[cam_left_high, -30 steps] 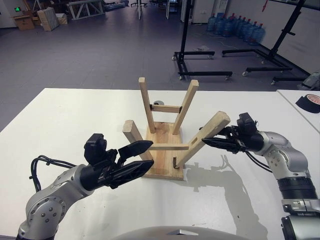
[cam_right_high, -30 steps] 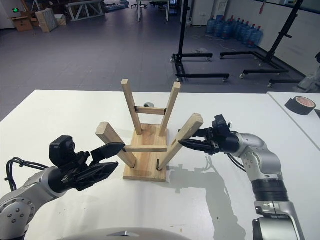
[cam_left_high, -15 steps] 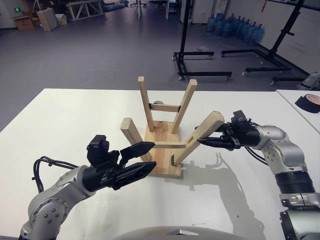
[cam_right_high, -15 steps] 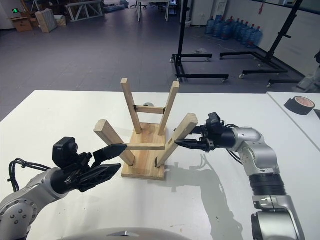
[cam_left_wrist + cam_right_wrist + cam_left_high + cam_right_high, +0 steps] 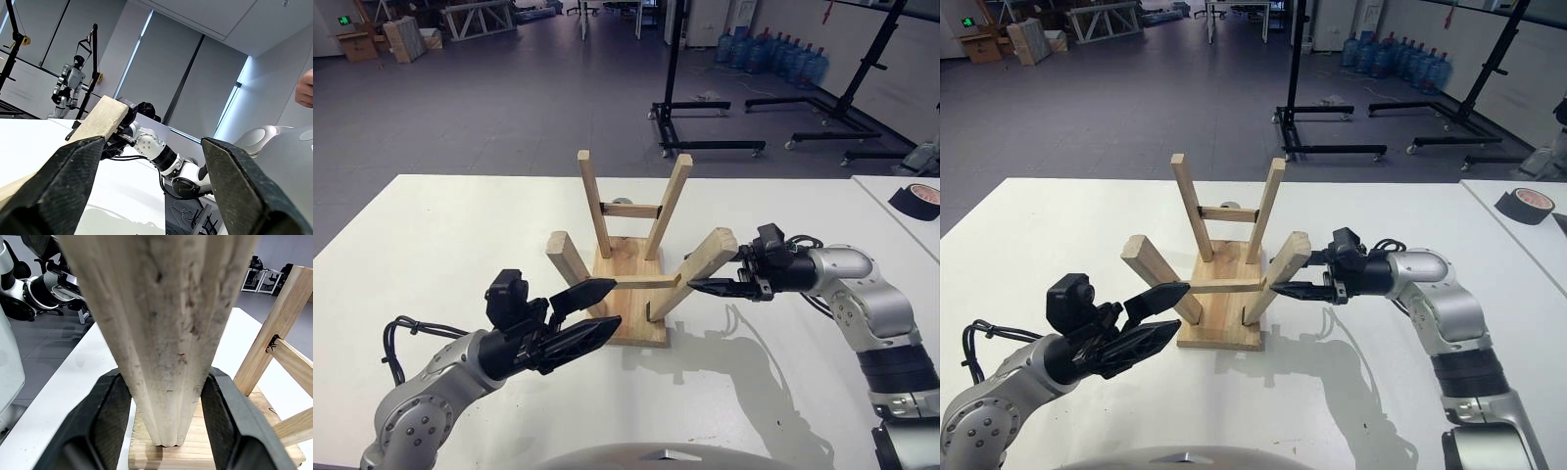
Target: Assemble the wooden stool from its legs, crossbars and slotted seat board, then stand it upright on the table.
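Right hand clamped on upturned stool's near right leg; left hand spread apart near the near left leg, over worktop.

I log one pale wooden stool, inverted. Its rectangular seat board lies flat. Four square legs splay upward from the board, right front leg included. A crossbar joins each pair.
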You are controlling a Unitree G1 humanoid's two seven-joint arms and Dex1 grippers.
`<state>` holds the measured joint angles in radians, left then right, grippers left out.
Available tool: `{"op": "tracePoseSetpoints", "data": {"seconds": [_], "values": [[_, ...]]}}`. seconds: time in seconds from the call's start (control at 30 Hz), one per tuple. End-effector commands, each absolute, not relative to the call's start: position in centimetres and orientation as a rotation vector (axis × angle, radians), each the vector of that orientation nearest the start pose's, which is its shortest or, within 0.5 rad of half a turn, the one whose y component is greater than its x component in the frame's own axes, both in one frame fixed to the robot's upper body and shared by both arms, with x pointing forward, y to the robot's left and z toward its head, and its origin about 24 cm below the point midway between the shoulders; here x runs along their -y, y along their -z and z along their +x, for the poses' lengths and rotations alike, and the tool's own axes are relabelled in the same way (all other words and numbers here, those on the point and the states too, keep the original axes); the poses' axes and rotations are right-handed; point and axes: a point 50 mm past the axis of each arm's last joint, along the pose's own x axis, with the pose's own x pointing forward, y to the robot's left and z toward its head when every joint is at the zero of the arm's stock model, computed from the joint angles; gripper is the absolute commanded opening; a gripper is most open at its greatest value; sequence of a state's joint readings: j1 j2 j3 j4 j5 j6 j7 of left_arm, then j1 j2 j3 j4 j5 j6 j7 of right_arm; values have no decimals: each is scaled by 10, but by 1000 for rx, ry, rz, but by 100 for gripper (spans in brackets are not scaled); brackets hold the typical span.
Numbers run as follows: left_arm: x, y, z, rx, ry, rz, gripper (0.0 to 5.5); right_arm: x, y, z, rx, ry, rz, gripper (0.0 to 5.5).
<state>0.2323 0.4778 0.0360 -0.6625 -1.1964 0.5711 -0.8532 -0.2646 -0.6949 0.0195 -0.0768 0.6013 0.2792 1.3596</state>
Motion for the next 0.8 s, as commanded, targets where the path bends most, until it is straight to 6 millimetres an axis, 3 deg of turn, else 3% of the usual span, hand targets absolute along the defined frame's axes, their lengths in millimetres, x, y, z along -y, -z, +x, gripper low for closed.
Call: {"op": "tracePoseSetpoints", "data": {"seconds": [0.03,0.23,0.43,0.57,0.73,0.8], "values": [[-138,-136,155,12,1342,-662,360,193,-122,249,-189,-1450,-145,203],[-134,-138,154,20,1344,-633,360,184,-129,249,-197,-1481,-147,203],[-140,-153,154,98,1321,-564,360,184,-125,249,-238,-1470,-146,203],[-149,-175,163,219,1254,-481,360,181,-122,251,-250,-1469,-152,203],[-175,-224,171,481,1164,-463,360,180,-114,253,-279,-1484,-137,203],[-188,-221,184,455,1069,-454,360,180,-106,255,-316,-1489,-100,203]]}}
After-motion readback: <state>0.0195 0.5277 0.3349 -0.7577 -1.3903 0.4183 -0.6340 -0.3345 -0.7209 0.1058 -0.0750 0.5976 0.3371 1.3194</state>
